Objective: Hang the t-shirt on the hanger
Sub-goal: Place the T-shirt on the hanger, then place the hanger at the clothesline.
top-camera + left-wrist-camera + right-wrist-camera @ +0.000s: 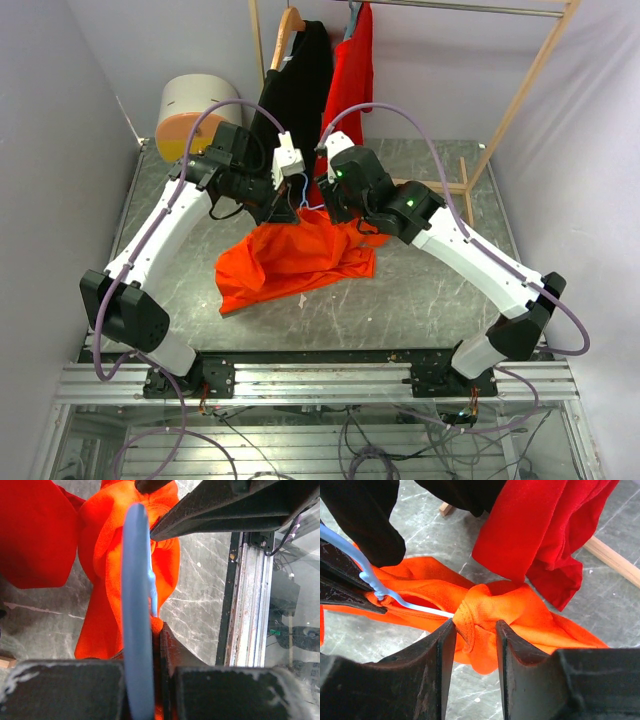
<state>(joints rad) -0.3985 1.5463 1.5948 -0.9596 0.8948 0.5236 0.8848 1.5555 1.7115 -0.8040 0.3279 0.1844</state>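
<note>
The bright orange t-shirt [295, 258] lies crumpled on the grey table, its upper part lifted between my two grippers. My left gripper [288, 205] is shut on the pale-blue wire hanger [303, 192]. In the left wrist view the hanger [137, 605] runs up between the jaws [150, 630] with the t-shirt [107, 555] draped behind it. My right gripper [335, 208] is partly open around a bunched fold of the t-shirt [490, 605], between its jaws [475, 627]. The hanger wire [375, 582] enters the cloth just to the left. Most of the hanger is hidden.
A black garment [300, 80] on a wooden hanger and a deeper red shirt [352, 80] hang from the wooden rack [530, 80] just behind the grippers. A cream cylinder [195, 110] stands at the back left. A metal rail [320, 380] runs along the near edge.
</note>
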